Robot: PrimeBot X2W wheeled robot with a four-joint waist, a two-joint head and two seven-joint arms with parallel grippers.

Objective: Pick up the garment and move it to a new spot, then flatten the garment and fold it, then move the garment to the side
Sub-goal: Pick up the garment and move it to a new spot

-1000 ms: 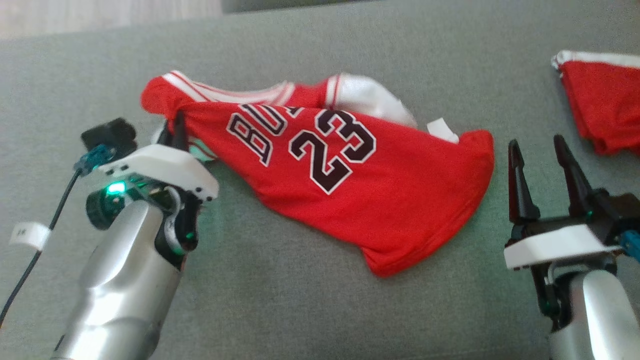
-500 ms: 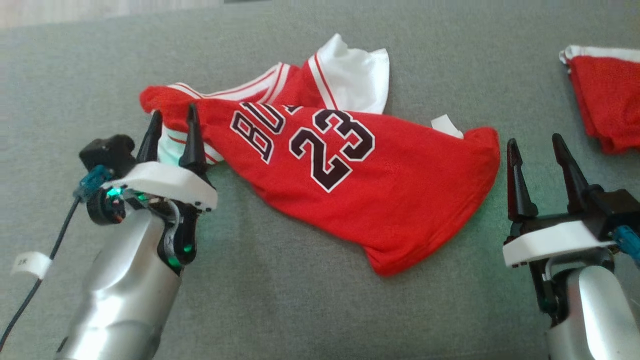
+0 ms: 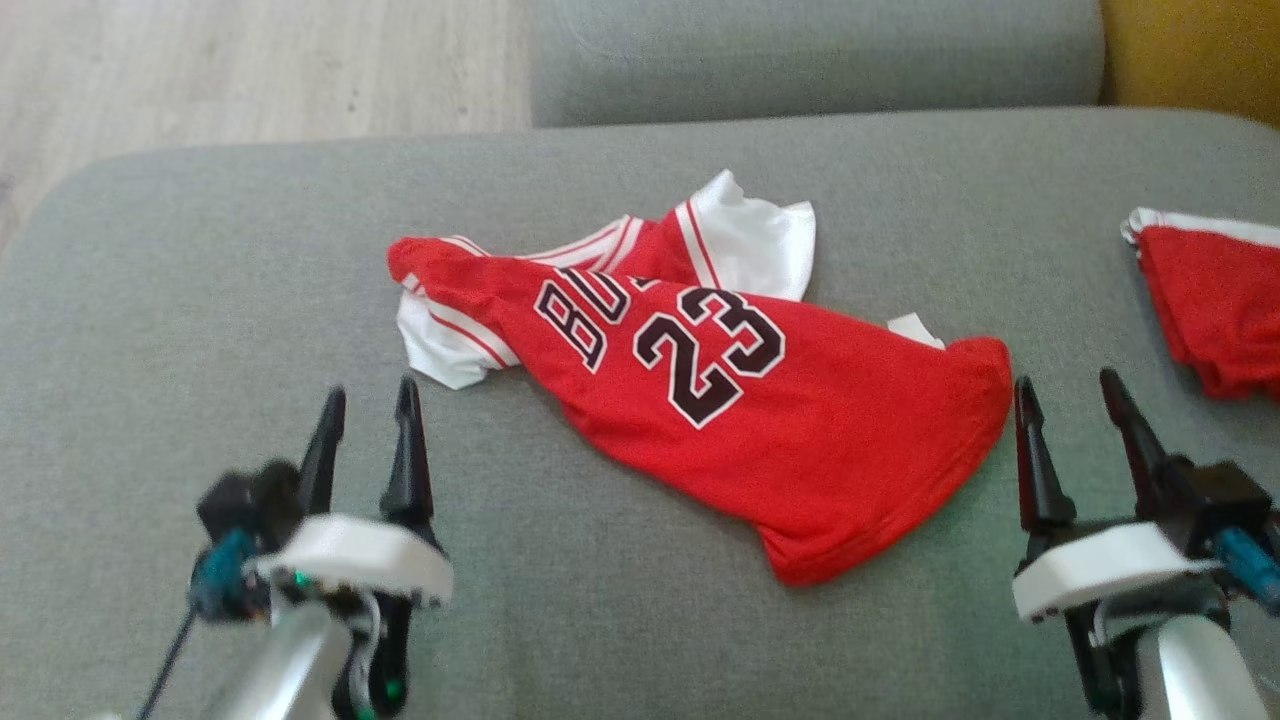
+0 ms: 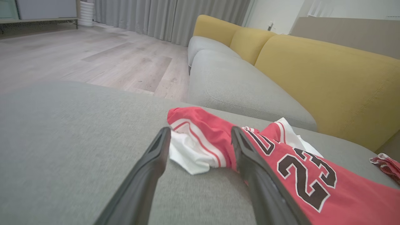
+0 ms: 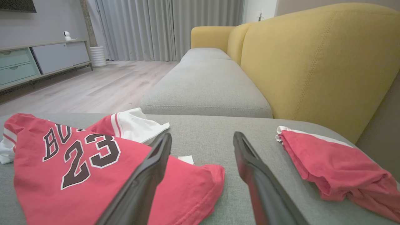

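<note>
Jersey [image 3: 820, 440] lay crumpled on the grey cushion [image 3: 200, 300], between the grippers. Left gripper [image 3: 370, 388], clamped on its edge a second earlier, had let go and drawn back, seemingly clear; right gripper [image 3: 1064, 380] stayed spread, empty.

A wide grey seat cushion [image 3: 200, 300] spreads across the foreground. On its right end lies a bunched red cloth [image 3: 1215, 300] with a white edge. Beyond the cushion's far edge sits a second grey cushion [image 5: 206, 87], with a seam between the two. Along the cushion's right side rises a yellow backrest [image 5: 312, 62]. Past its far left corner stretches a pale wood floor [image 4: 78, 59]. Far beyond the cushion hang grey curtains [image 5: 150, 28], with a white ribbed cylinder [image 5: 98, 56] at their foot. Beside that stands a low cabinet [image 5: 59, 57] with pale green drawers [image 5: 14, 65] and a small white device [image 5: 66, 35] on top.
</note>
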